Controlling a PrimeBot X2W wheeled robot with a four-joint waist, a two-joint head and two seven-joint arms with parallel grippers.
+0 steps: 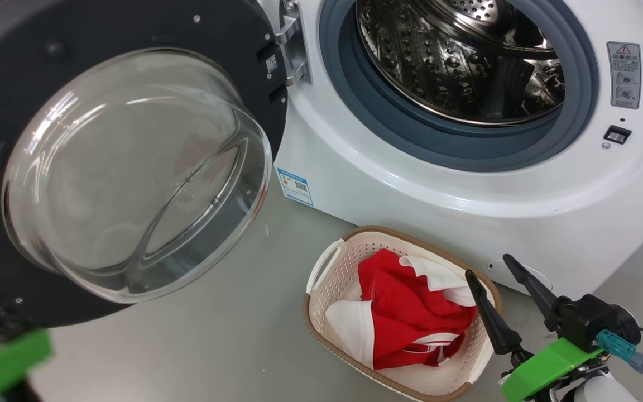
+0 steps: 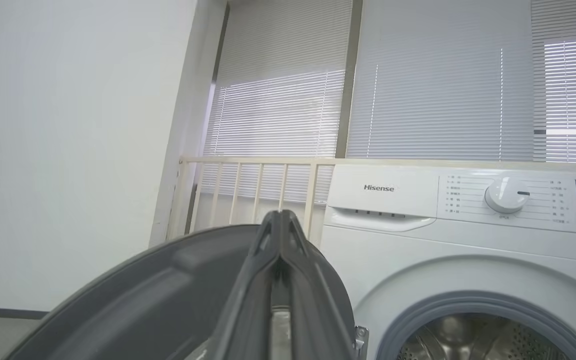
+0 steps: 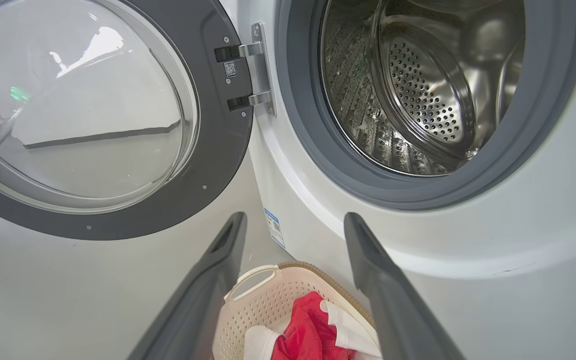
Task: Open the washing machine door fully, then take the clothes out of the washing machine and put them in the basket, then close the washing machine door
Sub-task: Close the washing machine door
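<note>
Perhaps wooden railing (image 2: 248, 161) behind open door (image 2: 143, 300).

Laundry room: washing machine (image 1: 411, 190), basket (image 1: 327, 285)

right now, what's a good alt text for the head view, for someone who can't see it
The washing machine door stands wide open at left of the washing machine, whose steel drum looks empty where visible. On the floor in front, the basket holds red and white clothes, with the open right hand at its right edge.
</note>
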